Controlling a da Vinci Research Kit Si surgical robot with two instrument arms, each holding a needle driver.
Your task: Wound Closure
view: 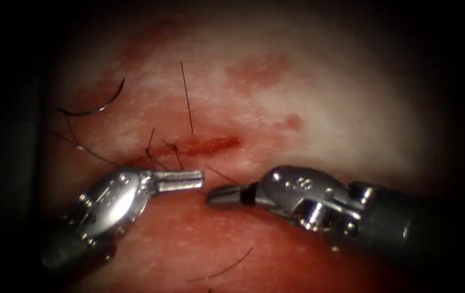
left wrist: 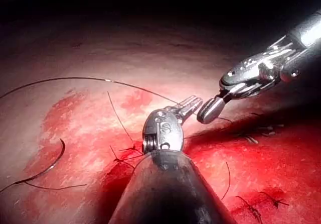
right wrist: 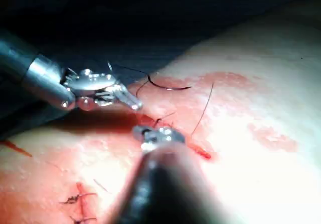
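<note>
The curved needle lies free on the tissue, up and to the left of the cut, with thread trailing from its left end. It is not in the tissue. A knotted stitch with short tails sits at the cut's left end, and one long thread tail runs upward from the cut's upper edge. My left tool is just below the cut, shut, with the long thread in its jaws. My right tool faces it tip to tip, a small gap apart, also shut but holding nothing. The needle also rests on the tissue in the left wrist view.
Red fluid stains the tissue around the cut. A loose thread piece lies below the tools. A long thread arcs across the tissue behind the left tool. Earlier knotted stitches sit further along the wound.
</note>
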